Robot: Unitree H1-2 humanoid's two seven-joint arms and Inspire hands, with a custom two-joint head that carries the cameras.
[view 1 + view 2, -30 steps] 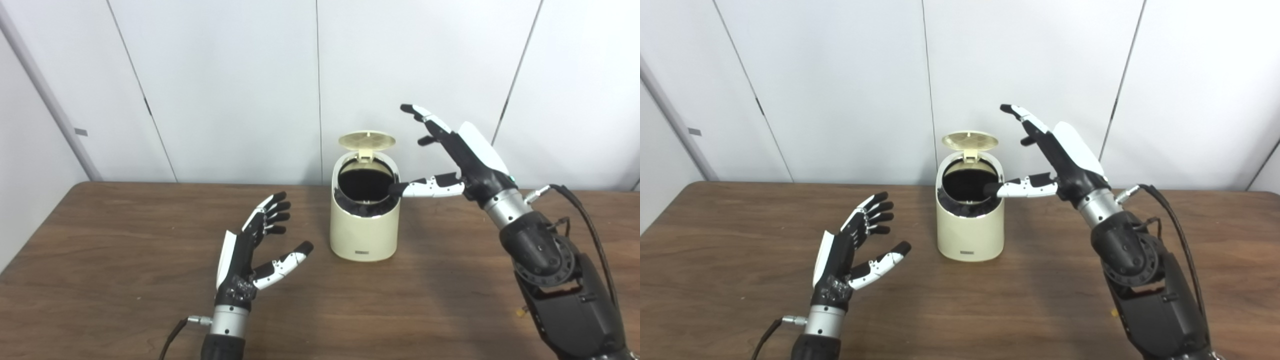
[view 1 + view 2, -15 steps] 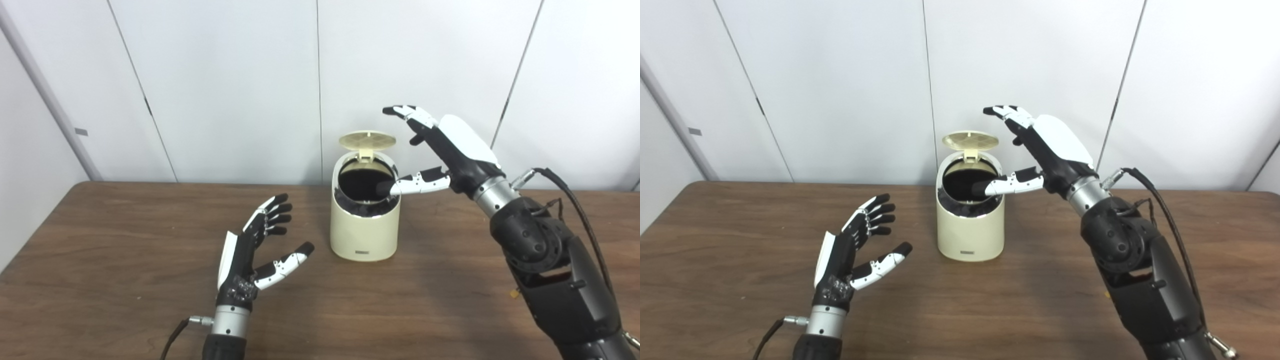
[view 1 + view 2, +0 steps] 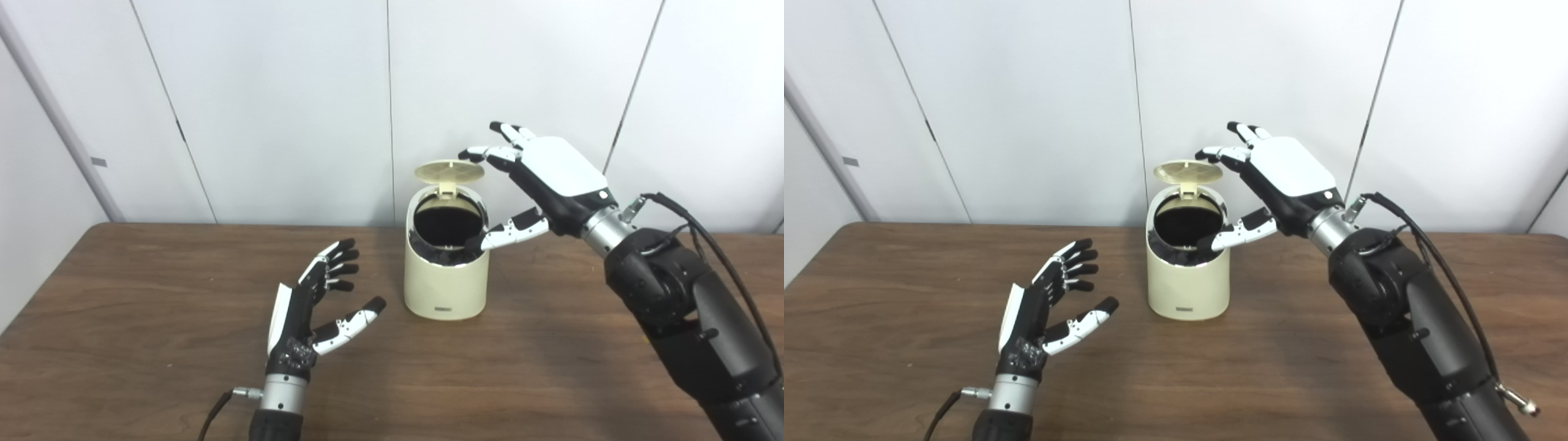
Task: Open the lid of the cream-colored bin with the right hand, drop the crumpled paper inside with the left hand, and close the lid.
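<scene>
On the brown wooden table near its far edge, I see the cream-colored bin upright, its round lid tipped up at the back, dark liner showing inside. My right hand hovers beside and above the bin, palm down, fingers spread, holding nothing; fingertips sit just by the lid's right edge, thumb near the rim. My left hand waits left of the bin, splayed and empty. Crumpled paper: I cannot see it.
</scene>
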